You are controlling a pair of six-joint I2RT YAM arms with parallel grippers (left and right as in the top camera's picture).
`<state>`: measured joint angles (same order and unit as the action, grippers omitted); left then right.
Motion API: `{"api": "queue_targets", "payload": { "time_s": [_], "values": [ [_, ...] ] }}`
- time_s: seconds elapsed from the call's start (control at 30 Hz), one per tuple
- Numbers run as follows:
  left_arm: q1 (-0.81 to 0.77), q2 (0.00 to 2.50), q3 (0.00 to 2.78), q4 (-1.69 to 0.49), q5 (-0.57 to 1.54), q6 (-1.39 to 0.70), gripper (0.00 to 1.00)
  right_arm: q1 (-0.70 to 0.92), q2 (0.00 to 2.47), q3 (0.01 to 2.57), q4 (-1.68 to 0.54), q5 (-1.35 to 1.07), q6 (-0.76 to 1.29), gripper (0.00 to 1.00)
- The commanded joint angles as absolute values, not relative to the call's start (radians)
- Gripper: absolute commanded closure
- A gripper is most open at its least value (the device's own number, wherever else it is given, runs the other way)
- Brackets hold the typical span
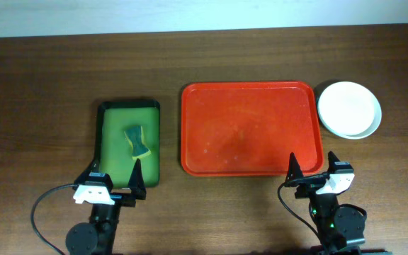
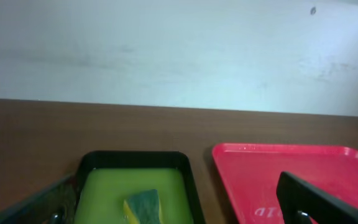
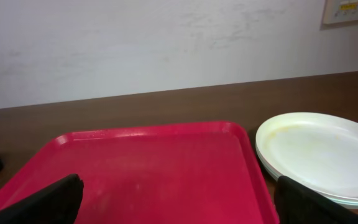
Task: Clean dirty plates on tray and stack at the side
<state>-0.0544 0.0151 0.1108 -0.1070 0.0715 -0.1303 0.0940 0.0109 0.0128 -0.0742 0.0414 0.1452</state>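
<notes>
The red tray (image 1: 250, 127) lies at the table's centre with no plates on it; it also shows in the left wrist view (image 2: 291, 171) and the right wrist view (image 3: 160, 168). The plates (image 1: 349, 108) sit stacked on the table just right of the tray, the white one on top with pale blue rims under it (image 3: 319, 155). My left gripper (image 1: 114, 173) is open and empty at the near edge of the green tray. My right gripper (image 1: 312, 164) is open and empty at the red tray's near right corner.
A green tray with a dark rim (image 1: 105, 142) lies left of the red tray and holds a green-and-yellow sponge (image 1: 137, 141), also seen in the left wrist view (image 2: 143, 205). A pale wall stands behind the table's far edge.
</notes>
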Motion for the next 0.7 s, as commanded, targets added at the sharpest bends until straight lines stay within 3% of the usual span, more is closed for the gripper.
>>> {"api": "queue_targets", "payload": {
  "time_s": [0.0,0.1,0.2,0.67],
  "values": [
    [-0.025,0.005,0.021,0.054,0.127,-0.115,0.01,0.09,0.004,0.006,-0.078,0.054,0.138,0.02],
    [-0.025,0.005,0.008,0.058,0.047,-0.114,0.01,0.09,0.004,0.006,-0.078,0.054,0.138,0.02],
    [-0.025,0.005,0.008,-0.081,-0.052,-0.107,0.01,0.09,0.004,0.006,-0.078,0.054,0.138,0.02],
    [-0.025,0.005,0.009,-0.084,-0.019,0.016,0.01,0.09,0.006,0.006,-0.078,0.054,0.138,0.01]
  ]
}}
